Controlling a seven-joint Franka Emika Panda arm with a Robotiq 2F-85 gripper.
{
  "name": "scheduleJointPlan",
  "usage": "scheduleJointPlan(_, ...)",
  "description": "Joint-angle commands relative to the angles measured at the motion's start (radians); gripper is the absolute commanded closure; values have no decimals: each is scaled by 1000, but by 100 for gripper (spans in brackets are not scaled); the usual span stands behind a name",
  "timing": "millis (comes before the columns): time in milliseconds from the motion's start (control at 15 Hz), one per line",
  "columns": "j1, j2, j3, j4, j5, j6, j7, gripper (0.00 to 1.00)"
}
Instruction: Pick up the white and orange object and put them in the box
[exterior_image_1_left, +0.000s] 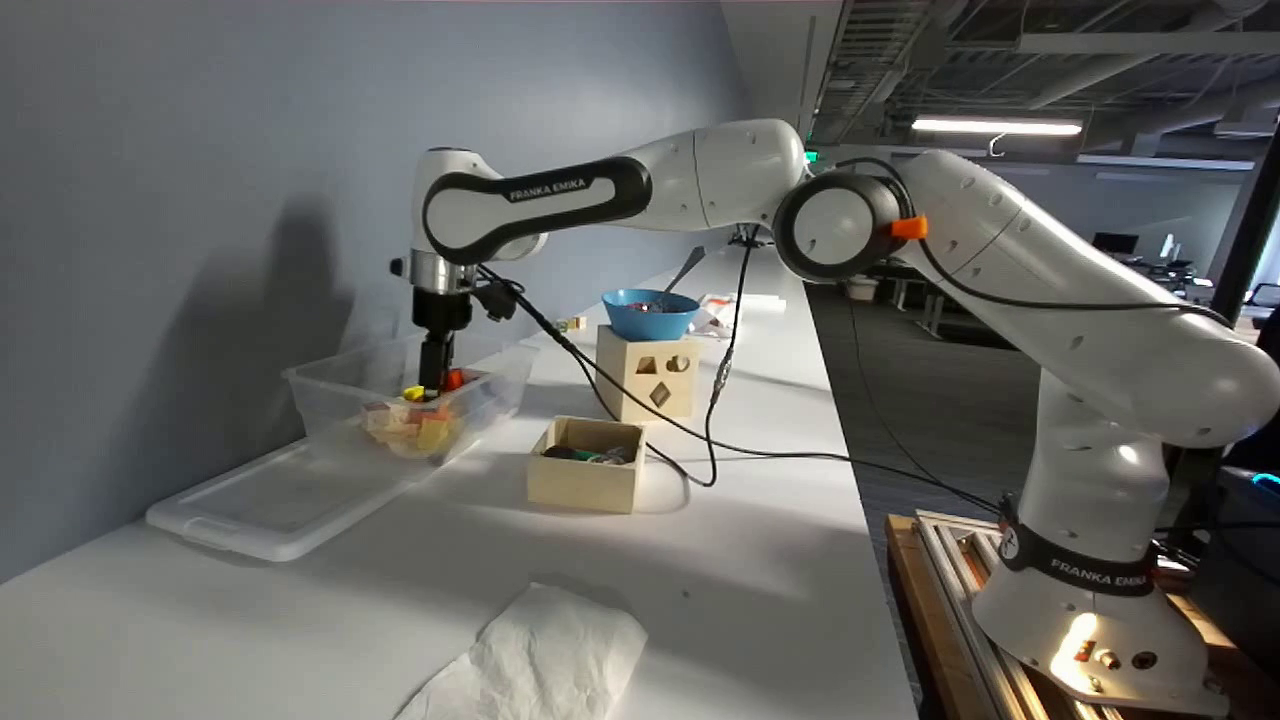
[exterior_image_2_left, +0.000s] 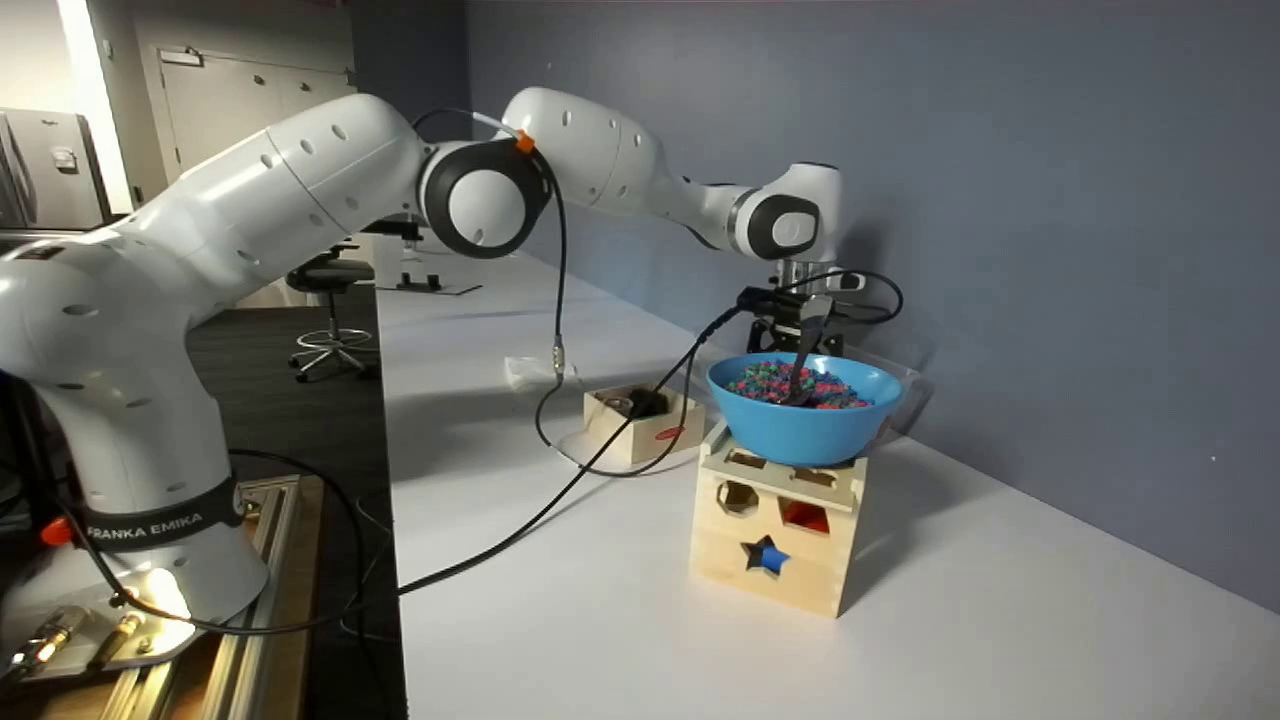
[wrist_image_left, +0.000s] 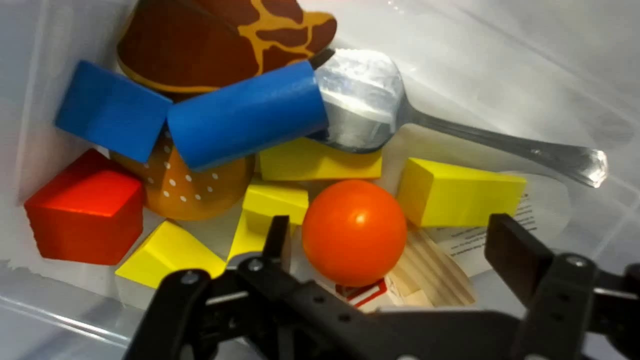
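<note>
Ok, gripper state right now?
Gripper: open, holding nothing; in the wrist view the orange ball shows between its widely parted jaws.

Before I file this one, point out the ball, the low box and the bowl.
Ball (wrist_image_left: 354, 233): in the wrist view, middle of its orange surface.
Low box (exterior_image_1_left: 581, 487): in an exterior view, side wall.
Bowl (exterior_image_2_left: 798, 430): in an exterior view, blue outer wall.

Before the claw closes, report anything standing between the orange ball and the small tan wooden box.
The clear plastic bin's side wall stands between the orange ball and the tan wooden box; lifting over seems needed. A black cable passes near the box, perhaps obstructing.
</note>
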Motion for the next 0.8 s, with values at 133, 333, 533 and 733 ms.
scheduleJointPlan(133, 13, 84, -31, 132, -9, -66, 84, 0)
scheduleJointPlan(333, 15, 113, -40, 175, -11, -68, 104, 12)
scheduleJointPlan(533, 19, 128, -49, 204, -16, -70, 114, 41)
scheduleJointPlan(733, 23, 131, -58, 220, -16, -68, 117, 62)
